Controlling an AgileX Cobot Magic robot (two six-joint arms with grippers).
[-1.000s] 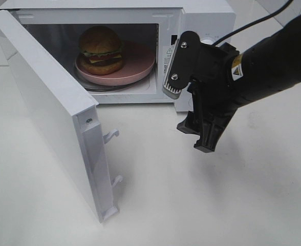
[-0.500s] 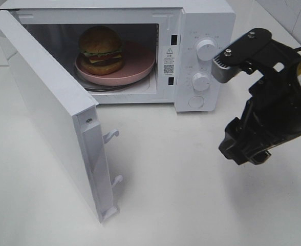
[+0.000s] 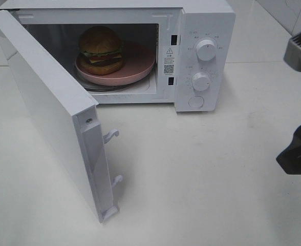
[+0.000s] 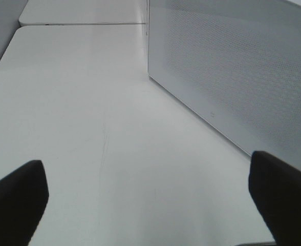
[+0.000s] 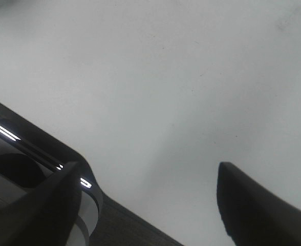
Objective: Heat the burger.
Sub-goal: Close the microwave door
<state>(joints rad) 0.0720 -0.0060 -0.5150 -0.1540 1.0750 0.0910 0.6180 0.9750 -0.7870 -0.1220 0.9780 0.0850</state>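
The burger [image 3: 101, 49] sits on a round pink plate [image 3: 137, 64] inside the white microwave [image 3: 204, 20], toward the left of the cavity. The microwave door [image 3: 48, 107] is swung wide open to the left. My right gripper [image 3: 295, 105] is at the far right edge of the exterior view, far from the microwave, open and empty. In the right wrist view its fingers [image 5: 255, 205] stand apart over bare white table. My left gripper [image 4: 150, 205] is open with nothing between its dark fingertips [image 4: 17, 197]. It is beside the door's outer face [image 4: 232, 77] and is out of the exterior view.
Two round knobs [image 3: 206, 50] and a button [image 3: 195, 101] are on the microwave's right panel. Two white latch hooks [image 3: 111, 135] stick out of the open door's edge. White table [image 3: 201, 179] spreads in front of the microwave.
My right arm has pulled back from the front of the microwave's opening to the right edge of the view. The burger, plate and door have not moved.
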